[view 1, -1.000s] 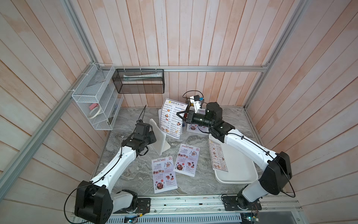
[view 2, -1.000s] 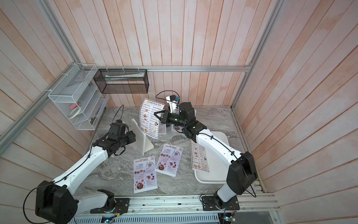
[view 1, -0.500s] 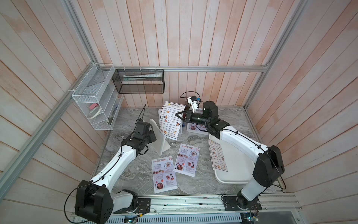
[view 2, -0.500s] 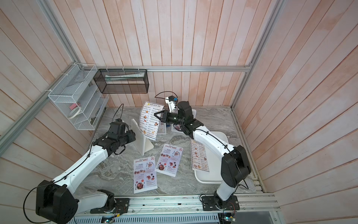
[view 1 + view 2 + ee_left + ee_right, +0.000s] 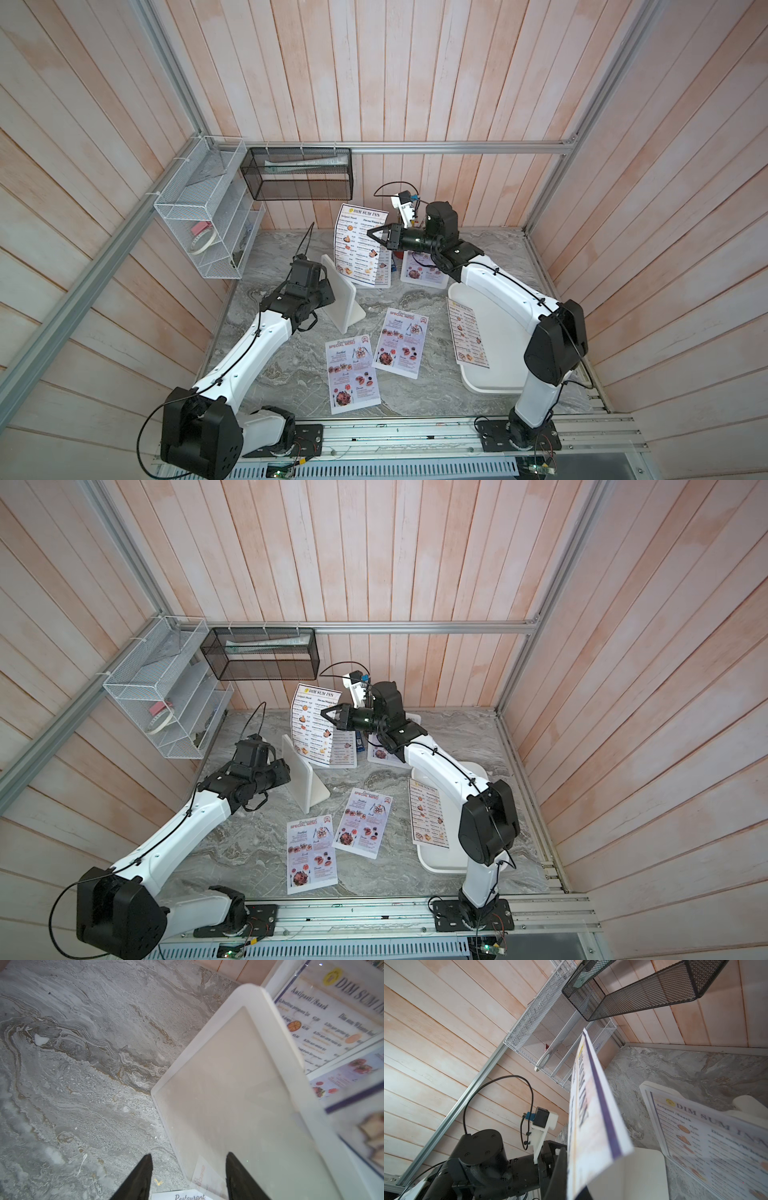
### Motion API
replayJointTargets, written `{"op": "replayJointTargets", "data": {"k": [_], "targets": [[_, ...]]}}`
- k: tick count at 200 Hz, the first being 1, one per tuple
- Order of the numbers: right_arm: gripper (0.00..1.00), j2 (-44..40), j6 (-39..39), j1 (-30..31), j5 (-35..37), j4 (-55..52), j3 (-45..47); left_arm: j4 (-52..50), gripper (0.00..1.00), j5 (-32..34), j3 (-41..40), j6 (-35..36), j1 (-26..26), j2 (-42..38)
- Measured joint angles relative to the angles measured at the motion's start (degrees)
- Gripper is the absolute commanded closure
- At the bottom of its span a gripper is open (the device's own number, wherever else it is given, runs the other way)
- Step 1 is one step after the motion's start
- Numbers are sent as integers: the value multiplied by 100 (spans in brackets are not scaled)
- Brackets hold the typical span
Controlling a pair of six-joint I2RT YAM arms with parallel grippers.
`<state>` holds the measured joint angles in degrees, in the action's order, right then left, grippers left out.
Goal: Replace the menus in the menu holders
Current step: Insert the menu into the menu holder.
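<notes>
1. Since a moment ago, the right claw point(image 5: 371, 233) has carried its menu point(image 5: 358, 249) a little back, away from the empty white stand point(image 5: 343, 303). The claw pinches the menu's side edge. The sheet hangs upright in the air behind the stand.
2. In both top views, the left claw point(image 5: 287, 776) is right at the stand's left side. One red menu point(image 5: 355, 374) and a second red menu point(image 5: 401, 343) lie flat on the table point(image 5: 291, 374) just in front of the stand. A black-headed menu point(image 5: 467, 334) lies on a tray point(image 5: 507, 374), well apart from the stand.
3. In the left wrist view, the left claw's fingers point(image 5: 143, 1176) are spread apart. The stand's edge point(image 5: 166, 1122) shows between them. I cannot tell if they touch it.
4. In the right wrist view, the held menu point(image 5: 591, 1115) is seen from its edge, with a black finger point(image 5: 560, 1163) pressed on it. Past it is a full stand point(image 5: 648, 1093) with a menu inside.
</notes>
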<state>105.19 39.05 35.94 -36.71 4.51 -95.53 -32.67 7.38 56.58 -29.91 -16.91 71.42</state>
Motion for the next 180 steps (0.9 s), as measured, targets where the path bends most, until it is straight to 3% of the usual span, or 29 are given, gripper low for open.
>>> {"op": "replayJointTargets", "data": {"k": [72, 116, 180], "targets": [[100, 321, -195, 105, -11, -369, -396, -264, 41, 17, 11, 37, 83, -337], [100, 682, -647, 468, 323, -903, -1231, -389, 39, 17, 52, 39, 240, -374], [100, 911, -911, 592, 728, -1169, -1462, -442, 38, -7, 203, 44, 385, -490]]}}
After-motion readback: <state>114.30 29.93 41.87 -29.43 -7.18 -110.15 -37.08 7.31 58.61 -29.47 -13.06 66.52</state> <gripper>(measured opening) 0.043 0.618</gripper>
